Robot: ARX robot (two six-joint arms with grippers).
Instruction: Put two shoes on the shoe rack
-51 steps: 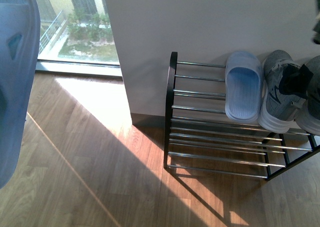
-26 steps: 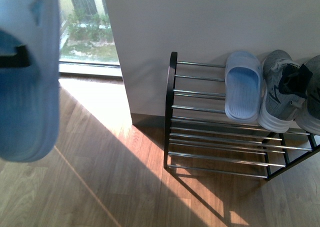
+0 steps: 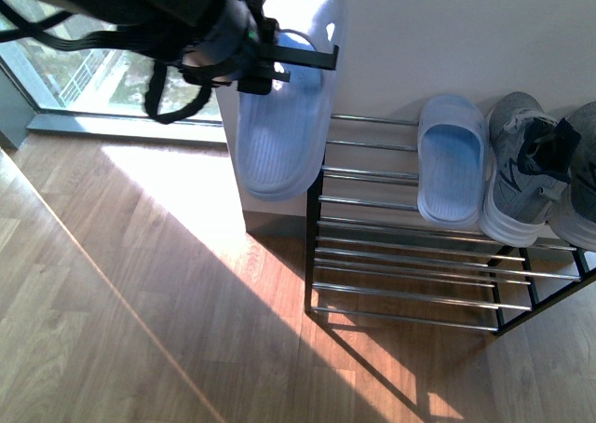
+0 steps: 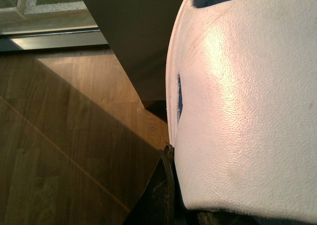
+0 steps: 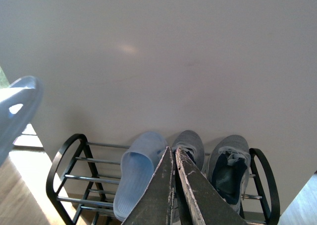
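Note:
My left gripper (image 3: 270,60) is shut on a pale blue slide sandal (image 3: 284,115), holding it in the air just left of the shoe rack (image 3: 372,176). The sandal's pebbled strap (image 4: 247,101) fills the left wrist view. A second slide sandal (image 3: 453,159) lies on the rack's top shelf, with two grey sneakers, one (image 3: 520,167) beside it and one (image 3: 579,176) at the right edge. In the right wrist view my right gripper (image 5: 173,150) is shut and empty, high above the rack (image 5: 64,158), with the sandal (image 5: 138,173) and sneakers (image 5: 228,168) below it.
A white wall (image 3: 419,41) stands behind the rack, its corner (image 3: 244,220) reaching the floor left of it. Wood floor (image 3: 140,311) spreads left and in front, with a floor-level window (image 3: 102,78) at the far left.
The held sandal has swung from the far left edge of the front view rightward, now hanging beside the rack's left end. My left arm has come into view with it.

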